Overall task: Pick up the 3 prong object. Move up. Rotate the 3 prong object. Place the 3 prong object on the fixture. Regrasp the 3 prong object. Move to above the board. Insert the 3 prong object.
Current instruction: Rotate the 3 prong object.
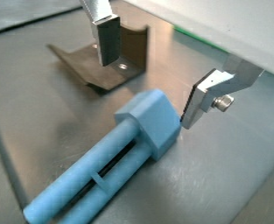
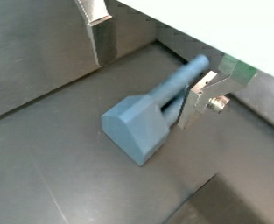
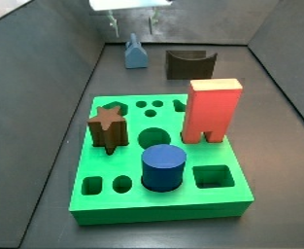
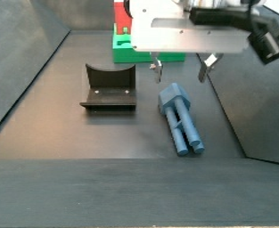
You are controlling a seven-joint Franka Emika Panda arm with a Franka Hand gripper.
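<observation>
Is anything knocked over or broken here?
Nothing looks broken. The 3 prong object lies flat on the floor beside the fixture, not yet picked up. The gripper hangs just above it with its jaws open. The pieces on the board stand upright.

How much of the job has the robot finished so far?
Almost nothing looks done yet. The 3 prong object lies flat on the floor beside the fixture. In hand: the gripper hangs open just above its wide end, fingers either side in both wrist views, not gripping. Left: picking up, rotating, resting it on the fixture, regrasping, and inserting it into the board.
</observation>
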